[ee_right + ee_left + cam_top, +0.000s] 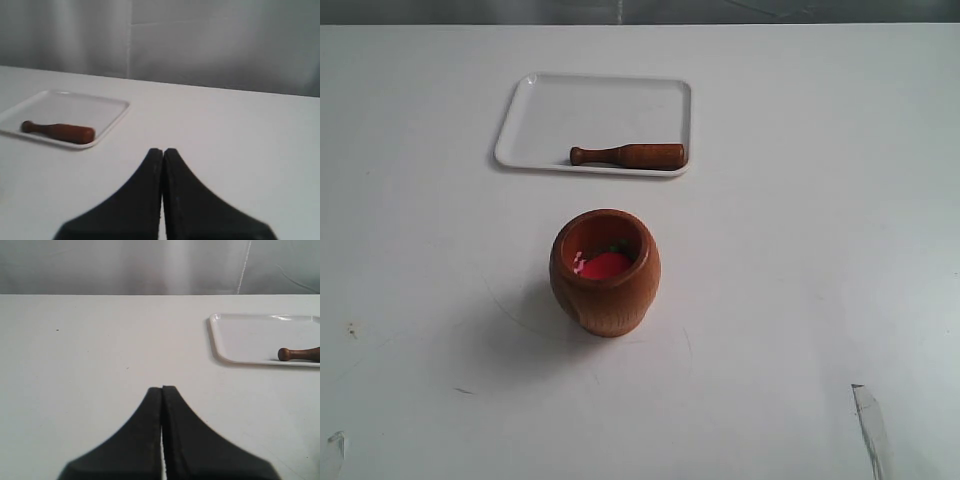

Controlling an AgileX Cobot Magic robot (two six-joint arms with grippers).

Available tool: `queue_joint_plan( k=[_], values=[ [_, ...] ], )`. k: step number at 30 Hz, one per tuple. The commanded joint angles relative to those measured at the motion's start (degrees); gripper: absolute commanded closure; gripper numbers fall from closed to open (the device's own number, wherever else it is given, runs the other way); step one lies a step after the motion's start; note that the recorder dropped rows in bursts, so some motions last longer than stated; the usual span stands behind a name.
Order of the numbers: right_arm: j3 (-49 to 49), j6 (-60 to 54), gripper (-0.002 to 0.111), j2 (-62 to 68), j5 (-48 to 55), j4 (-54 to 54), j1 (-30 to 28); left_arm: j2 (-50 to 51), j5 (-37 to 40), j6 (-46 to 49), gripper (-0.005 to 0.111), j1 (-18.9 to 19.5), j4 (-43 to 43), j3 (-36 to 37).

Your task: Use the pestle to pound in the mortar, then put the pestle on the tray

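Empty-handed left gripper (162,388) and right gripper (163,150); pestle (628,155) resting on the tray (590,100).
Both pairs of jaws are pressed together over the white table (800,250), gripping nothing. Farther out the mortar (605,272) stands upright, red material inside. Beyond it, well apart, the pestle lies flat along the tray's near rim.

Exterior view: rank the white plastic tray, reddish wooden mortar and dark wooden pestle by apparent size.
1. white rectangular plastic tray
2. reddish-brown barrel-shaped wooden mortar
3. slim dark-brown wooden pestle, about as long as the mortar is wide
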Motion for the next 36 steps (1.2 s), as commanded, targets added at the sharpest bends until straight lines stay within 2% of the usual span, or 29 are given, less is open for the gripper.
queue_joint_plan(
  k=[1, 5, 8, 16, 19, 27, 36],
  values=[
    [0.2, 0.2, 0.108, -2.5, 1.5, -1.2, -9.6, -0.1, -0.2, -0.5, 0.107, -0.4, -0.4, 0.0],
    [0.2, 0.2, 0.108, -4.2, 1.7, -1.2, -17.3, -0.1, -0.2, -0.5, 0.107, -0.4, -0.4, 0.0],
    [0.2, 0.2, 0.108, -5.2, 2.3, 2.2, -20.1, -0.1, -0.2, -0.5, 0.107, -0.4, -0.4, 0.0],
    [0.2, 0.2, 0.108, -8.0, 9.5, 16.1, -19.7, -0.1, -0.2, -0.5, 0.107, -0.4, -0.4, 0.0],
    [0.2, 0.2, 0.108, -9.1, 12.5, 18.5, -17.8, -0.1, -0.2, -0.5, 0.107, -0.4, -0.4, 0.0],
    [0.2, -1.2, 0.108, -9.2, 13.9, 1.7, -16.6, -0.1, -0.2, -0.5, 0.107, -0.4, -0.4, 0.0],
    [0.2, -1.2, 0.108, -9.2, 13.7, 0.9, -16.4, -0.1, -0.2, -0.5, 0.107, -0.4, -0.4, 0.0]
  ],
)
